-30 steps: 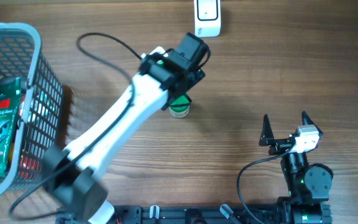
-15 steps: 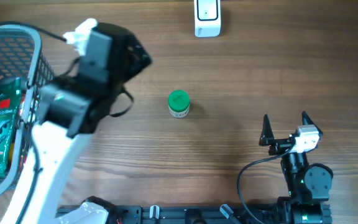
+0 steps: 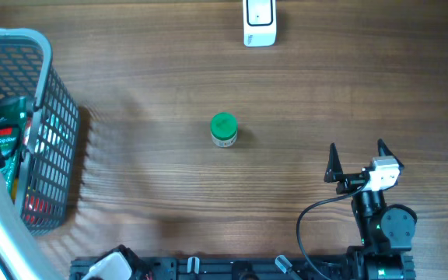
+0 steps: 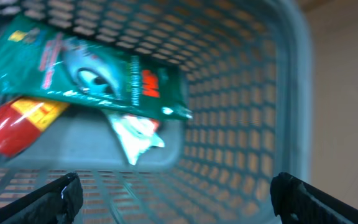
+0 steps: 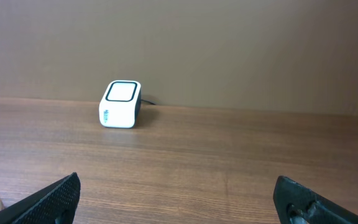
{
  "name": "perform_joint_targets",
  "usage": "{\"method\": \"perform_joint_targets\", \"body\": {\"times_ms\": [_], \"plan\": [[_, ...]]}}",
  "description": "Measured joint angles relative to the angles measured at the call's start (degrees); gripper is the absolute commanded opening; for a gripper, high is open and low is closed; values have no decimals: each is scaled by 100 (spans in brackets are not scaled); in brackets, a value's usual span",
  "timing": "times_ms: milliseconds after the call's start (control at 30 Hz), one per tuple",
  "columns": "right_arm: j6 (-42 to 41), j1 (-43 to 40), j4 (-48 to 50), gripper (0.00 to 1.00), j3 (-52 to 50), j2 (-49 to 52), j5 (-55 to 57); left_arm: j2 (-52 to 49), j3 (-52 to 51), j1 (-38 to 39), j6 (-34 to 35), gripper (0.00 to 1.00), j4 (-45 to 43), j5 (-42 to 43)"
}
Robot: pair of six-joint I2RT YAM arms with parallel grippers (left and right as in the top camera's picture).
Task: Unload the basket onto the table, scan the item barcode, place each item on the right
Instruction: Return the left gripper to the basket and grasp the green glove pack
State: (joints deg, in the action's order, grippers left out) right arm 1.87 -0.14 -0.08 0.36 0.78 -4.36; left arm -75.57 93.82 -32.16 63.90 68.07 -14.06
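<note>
Left gripper (image 4: 173, 200) swung off bottle (image 3: 223, 129) to above basket (image 3: 53, 117), jaws apart, empty. Inside basket: one green pouch (image 4: 86, 68), one red pack (image 4: 11, 127), one white wrapper (image 4: 135, 134). Right of basket: one bottle upright, one scanner (image 3: 259, 22), right gripper (image 3: 356, 152) spread, empty.

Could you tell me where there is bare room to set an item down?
Bare wood lies between basket and bottle, and between bottle, scanner and right gripper. The basket is crowded with a pouch and other packs; the left gripper hangs over it.
</note>
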Motion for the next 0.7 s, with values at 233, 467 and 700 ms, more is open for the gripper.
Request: {"method": "perform_joint_targets", "body": {"times_ms": [233,467,700], "plan": [[0,0,0,100,0,0,0,-1259,0,-765,957,100,289,424],[-2,0,0,100,0,0,-2,-2402,-142,-804,1639,100,219,564],[-2,0,0,100,0,0,0,-2570,-1397,-804,1834,100,-1172,555]]}}
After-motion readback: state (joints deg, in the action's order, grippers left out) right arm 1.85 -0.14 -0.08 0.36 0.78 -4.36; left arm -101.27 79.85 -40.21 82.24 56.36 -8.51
